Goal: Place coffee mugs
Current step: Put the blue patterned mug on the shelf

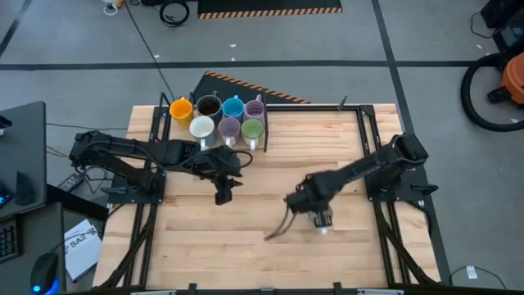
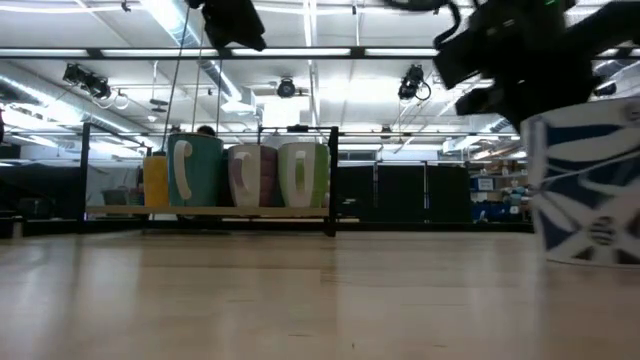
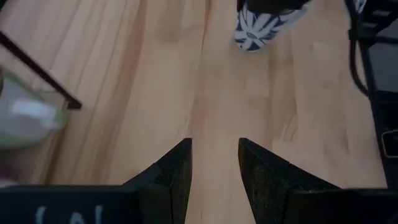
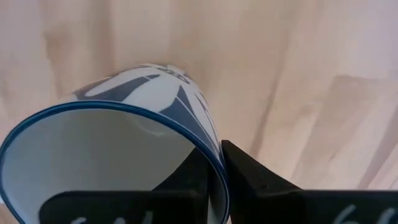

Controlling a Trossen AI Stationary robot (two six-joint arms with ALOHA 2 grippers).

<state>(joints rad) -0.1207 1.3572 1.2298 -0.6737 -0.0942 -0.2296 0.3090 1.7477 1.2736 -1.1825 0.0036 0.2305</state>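
A white coffee mug with a dark blue pattern is in my right gripper, toward the table's right near part; it shows large at the right of the low view. Several more mugs stand on their bases in a rack at the far edge: orange, dark brown, blue, lilac, white, lilac, green. My left gripper hangs open over bare wood left of centre, touching nothing. My right gripper pinches the mug's wall at the rim, one finger inside the mug and one outside. The fingers come from above, pointing down. The mug stays upright, mouth up; whether its base touches the table, I cannot tell.
The rack is a black frame with a wooden shelf by the far edge, its near post beside the green mug. Black rails run along the table's sides. Bare wood lies between the arms and the near edge.
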